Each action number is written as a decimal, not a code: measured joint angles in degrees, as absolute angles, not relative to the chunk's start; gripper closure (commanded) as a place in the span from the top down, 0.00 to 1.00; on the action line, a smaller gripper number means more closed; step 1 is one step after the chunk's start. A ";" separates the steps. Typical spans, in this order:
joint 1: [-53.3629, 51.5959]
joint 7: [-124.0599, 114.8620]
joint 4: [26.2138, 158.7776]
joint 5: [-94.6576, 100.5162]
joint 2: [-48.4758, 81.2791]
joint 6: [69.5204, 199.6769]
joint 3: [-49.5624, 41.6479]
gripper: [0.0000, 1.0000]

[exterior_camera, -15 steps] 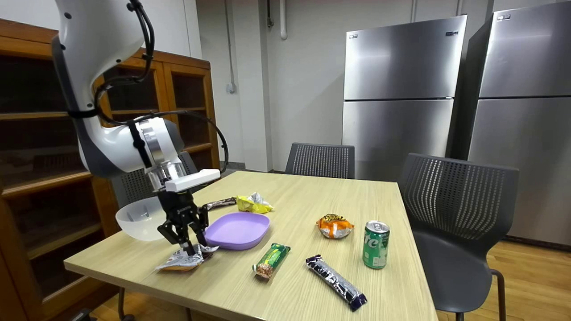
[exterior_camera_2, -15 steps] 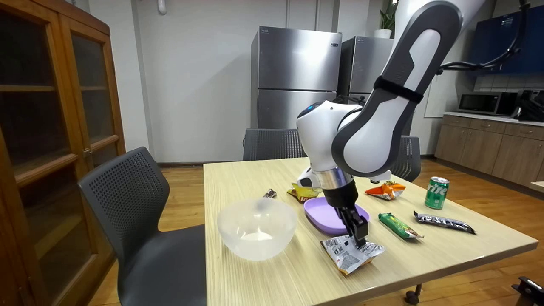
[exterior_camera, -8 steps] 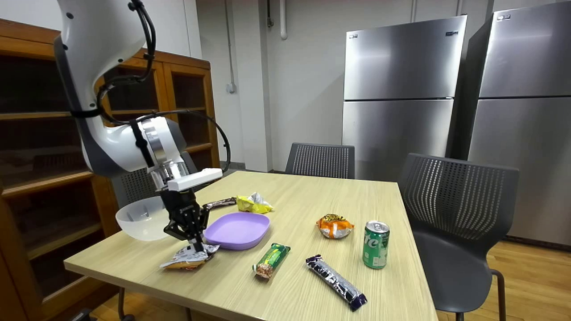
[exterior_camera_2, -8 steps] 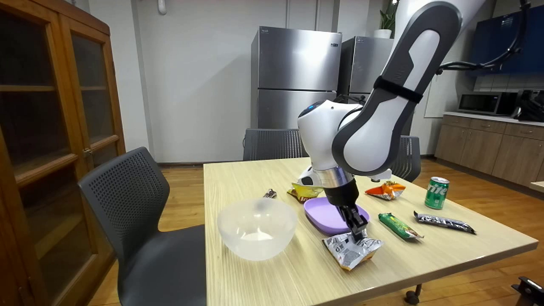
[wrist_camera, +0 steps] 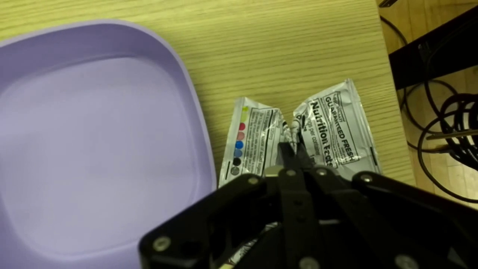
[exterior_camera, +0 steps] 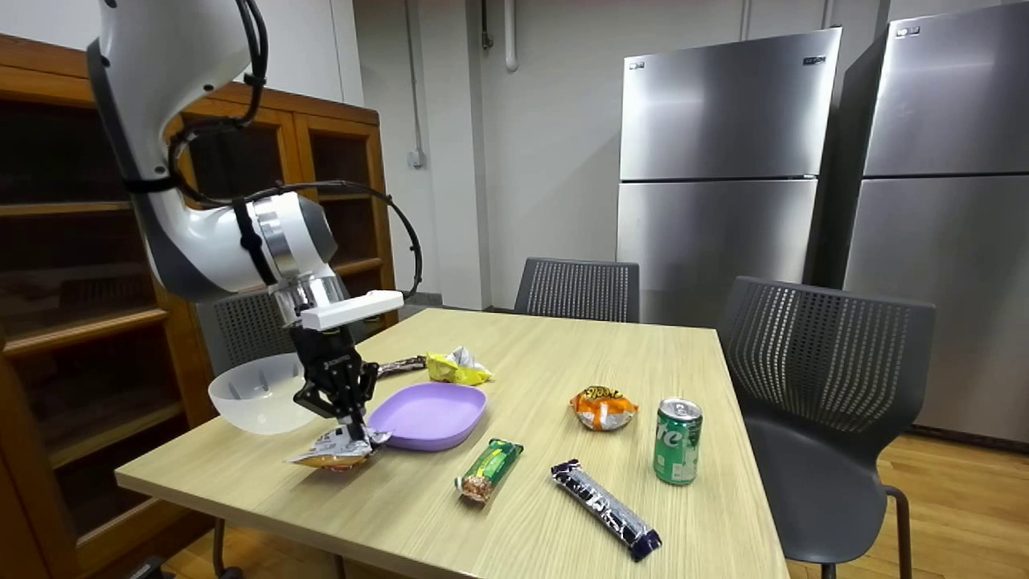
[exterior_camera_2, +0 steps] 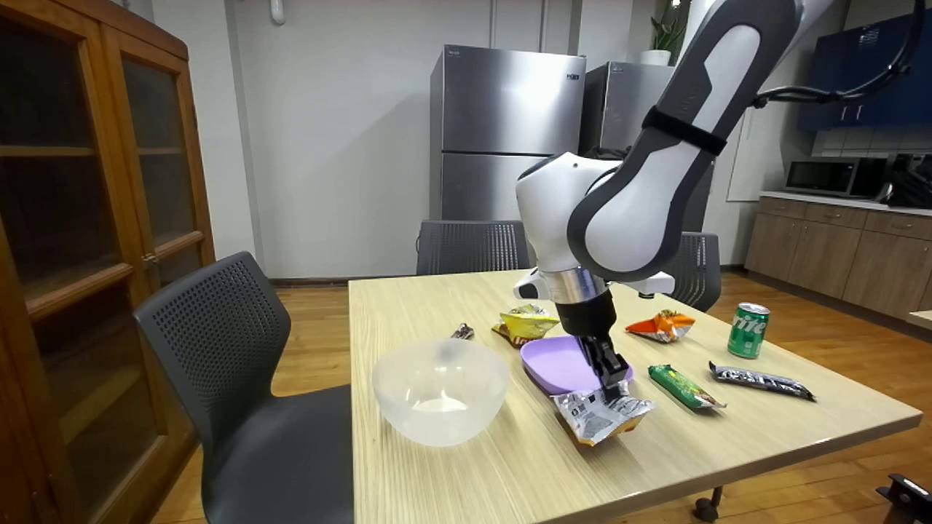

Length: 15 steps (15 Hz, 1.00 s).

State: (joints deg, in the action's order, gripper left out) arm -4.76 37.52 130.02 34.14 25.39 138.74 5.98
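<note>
My gripper (exterior_camera: 354, 430) is shut on the upturned silver back of a small snack bag (exterior_camera: 328, 449), pinching its middle into a fold. In the wrist view the fingertips (wrist_camera: 294, 151) meet at the crease, and printed panels of the bag (wrist_camera: 336, 129) spread on both sides. The bag (exterior_camera_2: 593, 418) has an orange underside and appears slightly above the table, tilted, with a shadow below. A purple plate (exterior_camera: 430, 414) lies right beside the bag; it also shows in the wrist view (wrist_camera: 97, 149). Part of the bag is hidden under the gripper.
A translucent bowl (exterior_camera_2: 440, 393) stands near the table edge. A yellow bag (exterior_camera: 458, 368), a brown wrapped bar (exterior_camera: 402, 366), a green bar (exterior_camera: 490, 470), a dark silver bar (exterior_camera: 607, 511), an orange bag (exterior_camera: 604, 408) and a green can (exterior_camera: 678, 442) are on the table. Chairs surround it.
The fingers were apart over the bag one second ago and have since shut, bunching its middle. The gripper and bag have then risen slightly off the table.
</note>
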 measured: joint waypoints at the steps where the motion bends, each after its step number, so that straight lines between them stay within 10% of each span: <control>1: -4.31 38.03 130.54 32.68 24.10 138.74 6.22 0.00; 15: -3.44 43.33 132.35 14.36 7.05 138.50 7.26 0.00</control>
State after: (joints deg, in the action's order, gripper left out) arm -3.44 43.33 132.35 14.36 7.05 138.50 7.26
